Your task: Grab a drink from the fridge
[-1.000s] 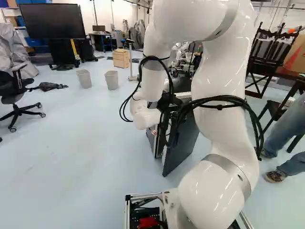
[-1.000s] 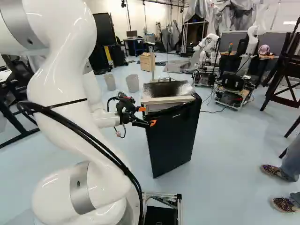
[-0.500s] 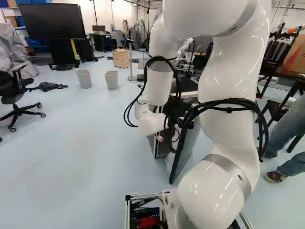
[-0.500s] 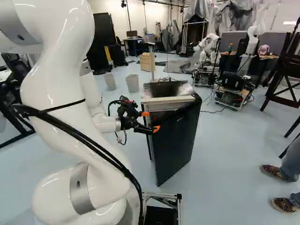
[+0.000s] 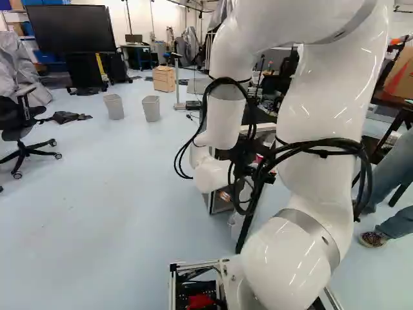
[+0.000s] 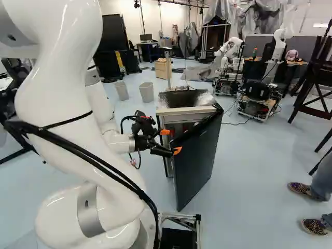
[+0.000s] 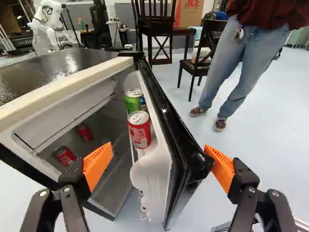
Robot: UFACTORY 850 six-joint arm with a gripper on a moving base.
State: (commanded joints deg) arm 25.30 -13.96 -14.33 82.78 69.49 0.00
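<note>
1. The fridge door [image 6: 197,161] is swinging wider than before, opening more room inside.
2. I am keeping the gripper [image 6: 171,141] fingers apart around its edge.
3. Red soda can [image 7: 139,131] is standing in door shelf [image 7: 150,169].

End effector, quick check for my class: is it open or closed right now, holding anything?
End effector: open, holding nothing; the fridge door stands between its spread fingers.

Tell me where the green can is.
The wrist view shows the green can on the shelf of the open fridge door, beyond a red can, ahead of the gripper.
</note>
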